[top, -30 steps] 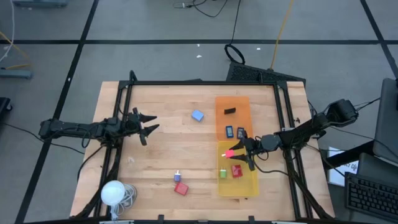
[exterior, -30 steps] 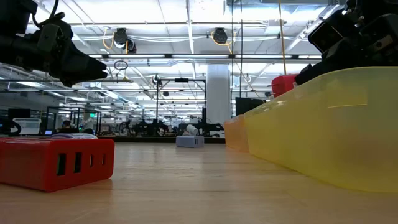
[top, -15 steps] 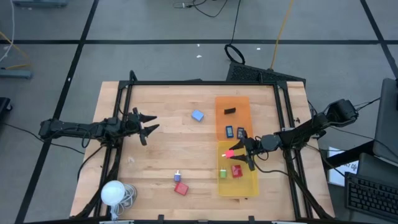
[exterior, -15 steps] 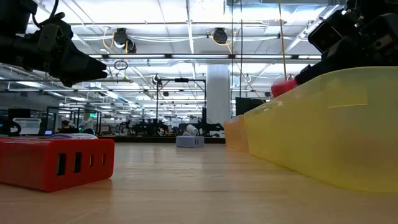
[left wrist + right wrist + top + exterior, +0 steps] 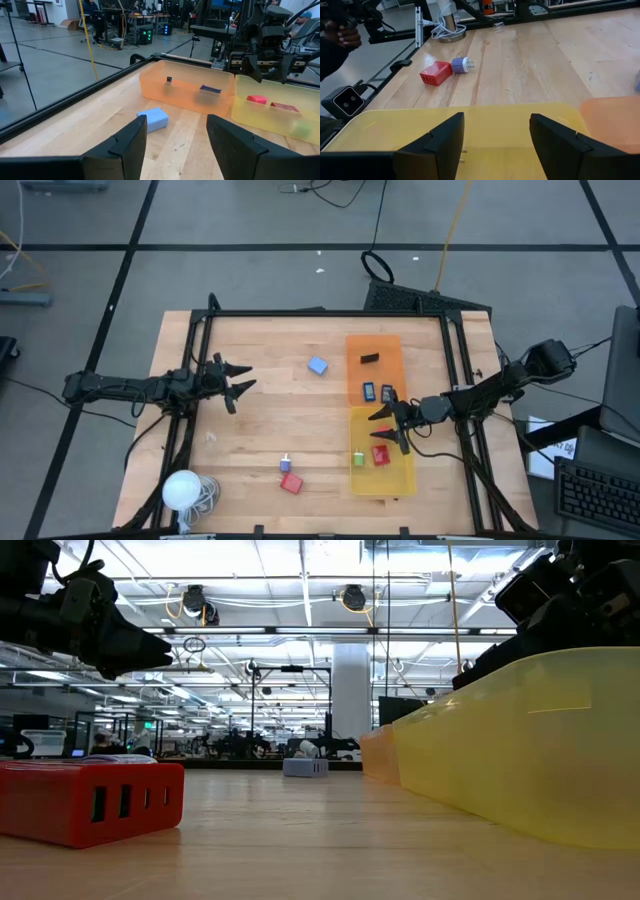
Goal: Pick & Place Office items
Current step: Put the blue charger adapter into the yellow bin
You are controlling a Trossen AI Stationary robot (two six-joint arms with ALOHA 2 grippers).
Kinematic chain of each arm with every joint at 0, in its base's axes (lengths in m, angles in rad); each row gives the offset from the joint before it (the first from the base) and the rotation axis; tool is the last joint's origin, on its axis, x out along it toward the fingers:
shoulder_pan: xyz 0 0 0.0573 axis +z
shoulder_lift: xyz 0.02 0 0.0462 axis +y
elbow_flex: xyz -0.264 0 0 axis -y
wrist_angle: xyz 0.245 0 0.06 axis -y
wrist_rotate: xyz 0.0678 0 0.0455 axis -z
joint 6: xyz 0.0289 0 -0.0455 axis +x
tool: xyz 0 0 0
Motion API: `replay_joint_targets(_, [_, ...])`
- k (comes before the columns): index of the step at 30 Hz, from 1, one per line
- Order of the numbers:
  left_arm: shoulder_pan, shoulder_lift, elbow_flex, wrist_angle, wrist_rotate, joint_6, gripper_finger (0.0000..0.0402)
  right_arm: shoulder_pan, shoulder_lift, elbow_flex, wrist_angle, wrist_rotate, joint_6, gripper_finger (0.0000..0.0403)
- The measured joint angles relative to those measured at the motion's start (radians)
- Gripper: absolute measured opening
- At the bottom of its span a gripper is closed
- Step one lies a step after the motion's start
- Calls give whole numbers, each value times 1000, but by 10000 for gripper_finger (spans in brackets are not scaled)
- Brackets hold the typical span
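My right gripper [image 5: 385, 429] hovers open over the far half of the yellow tray [image 5: 400, 480] and holds nothing. In the tray lie a green piece [image 5: 358, 459] and a red piece [image 5: 381, 455]. The left wrist view shows a second red piece [image 5: 256, 99] under that gripper. The orange tray [image 5: 352, 375] holds a black piece [image 5: 370, 359] and two dark ones [image 5: 369, 391]. A light-blue block [image 5: 318, 365], a red block [image 5: 291, 483] and a small blue plug [image 5: 285, 466] lie on the bare wood. My left gripper [image 5: 240, 383] waits open near the table's left edge.
A white ball with a coiled cord [image 5: 182, 490] sits at the near left corner. A black frame [image 5: 320, 313] runs along the table's edges. Bare wood lies between the two grippers. A person's hand [image 5: 340, 35] shows beyond the table in the right wrist view.
The small red piece that was between my right gripper's fingertips has been let go. It has dropped into the yellow tray and out of the low view's sight. Neither arm has moved.
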Motion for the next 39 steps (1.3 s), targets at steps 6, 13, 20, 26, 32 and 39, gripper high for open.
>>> replay_joint_targets(6, [0, 0, 0, 8, 1, -5, 209, 0, 0, 0, 0, 0, 0, 211])
replay_joint_targets(13, [0, 0, 0, 8, 2, -12, 209, -4, 0, 0, 0, 0, -3, 210])
replay_joint_targets(20, [-1, 0, 0, 7, 10, -335, 209, -7, 0, 0, 0, 1, -3, 210])
replay_joint_targets(26, [0, 0, 0, 16, -21, -444, 209, -7, 0, 0, 0, 1, -3, 210])
replay_joint_targets(32, [0, 0, 0, 34, -127, -499, 209, -7, 0, 0, 0, 1, -3, 210])
replay_joint_targets(39, [-2, 82, 0, 134, 7, -659, 210, -7, 0, 0, 1, 1, -3, 210])
